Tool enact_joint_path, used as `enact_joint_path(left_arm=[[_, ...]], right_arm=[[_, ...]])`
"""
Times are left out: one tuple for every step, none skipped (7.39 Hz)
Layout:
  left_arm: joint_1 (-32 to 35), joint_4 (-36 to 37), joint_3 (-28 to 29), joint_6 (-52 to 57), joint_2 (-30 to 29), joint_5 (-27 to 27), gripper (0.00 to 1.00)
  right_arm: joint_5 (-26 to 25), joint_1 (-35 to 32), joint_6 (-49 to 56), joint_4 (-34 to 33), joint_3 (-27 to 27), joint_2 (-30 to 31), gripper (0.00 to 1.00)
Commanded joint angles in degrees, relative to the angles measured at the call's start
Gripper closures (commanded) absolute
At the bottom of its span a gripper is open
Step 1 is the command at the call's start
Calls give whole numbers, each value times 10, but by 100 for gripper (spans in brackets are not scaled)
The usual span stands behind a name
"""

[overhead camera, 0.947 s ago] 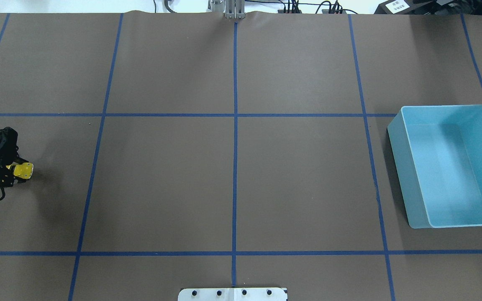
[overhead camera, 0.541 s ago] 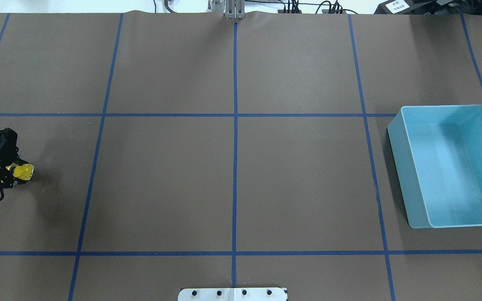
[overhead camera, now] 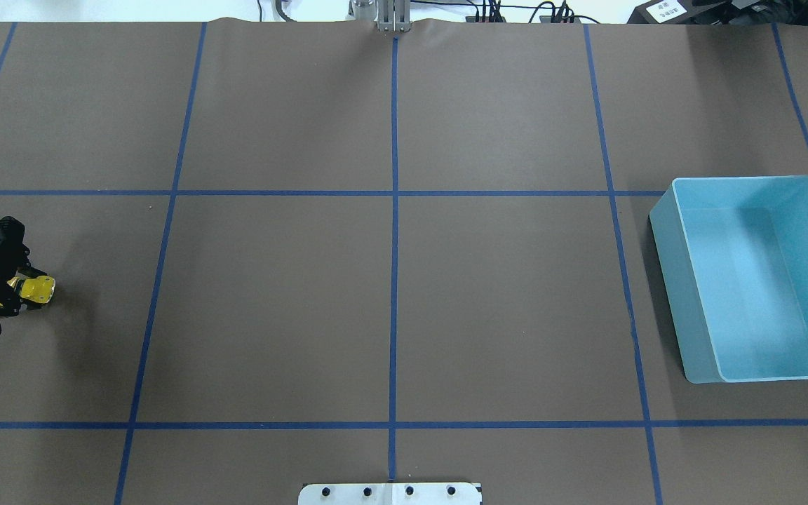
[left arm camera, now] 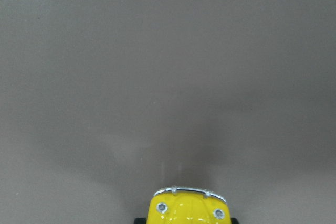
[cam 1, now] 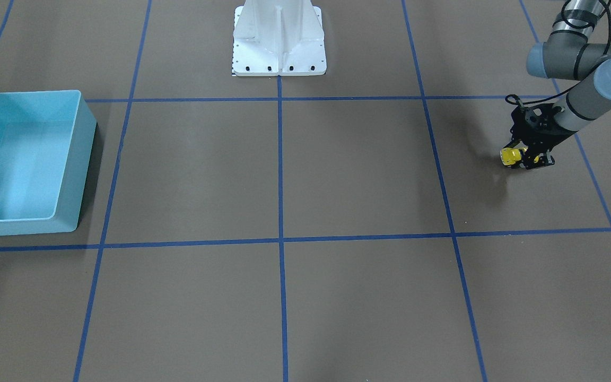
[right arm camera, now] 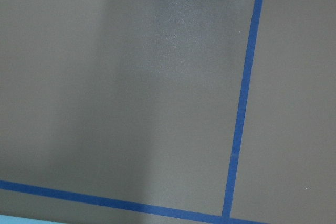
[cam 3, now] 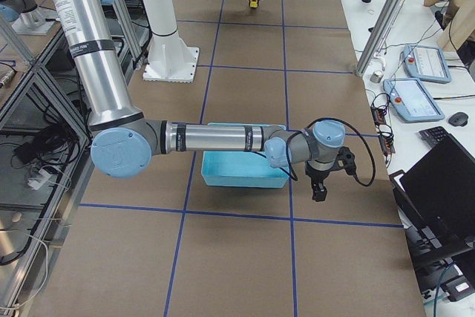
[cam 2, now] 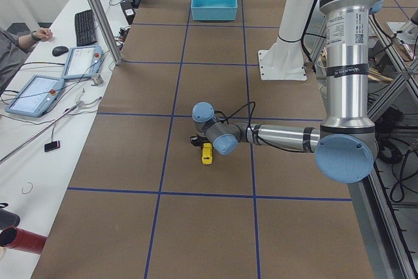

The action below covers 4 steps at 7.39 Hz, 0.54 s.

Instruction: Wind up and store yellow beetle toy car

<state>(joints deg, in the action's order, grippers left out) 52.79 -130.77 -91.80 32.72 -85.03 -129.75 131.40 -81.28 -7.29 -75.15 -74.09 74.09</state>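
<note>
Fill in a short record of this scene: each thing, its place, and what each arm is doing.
Toy: tiny glossy yellow beetle-shaped toy car, at the robot's far left
Left gripper: low over the brown surface, fingers shut on the car
Container: light blue rectangular plastic bin, empty, at the robot's far right
Right gripper: near the bin, pointing down; wide open

Nothing legible anywhere right now. A white label (overhead camera: 663, 9) sits on a black box (overhead camera: 646, 15) beyond the counter's (overhead camera: 271, 294) far edge, print too small to read. The sticker (cam 2: 358, 36) on my left arm (cam 2: 346, 63) blurs out too.
</note>
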Motion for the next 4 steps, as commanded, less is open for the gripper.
enact_joint_path(left_arm=[[6,-3,4,1,0,-9,100],[12,-3,7,8,1,-14,100],[14,-4,12,20,1,-15,100],[15,-9,13,21,2,-15,100]], right_arm=[[0,0,0,0,0,0,0],[0,0,0,0,0,0,0],[0,0,0,0,0,0,0],[0,0,0,0,0,-1,0]])
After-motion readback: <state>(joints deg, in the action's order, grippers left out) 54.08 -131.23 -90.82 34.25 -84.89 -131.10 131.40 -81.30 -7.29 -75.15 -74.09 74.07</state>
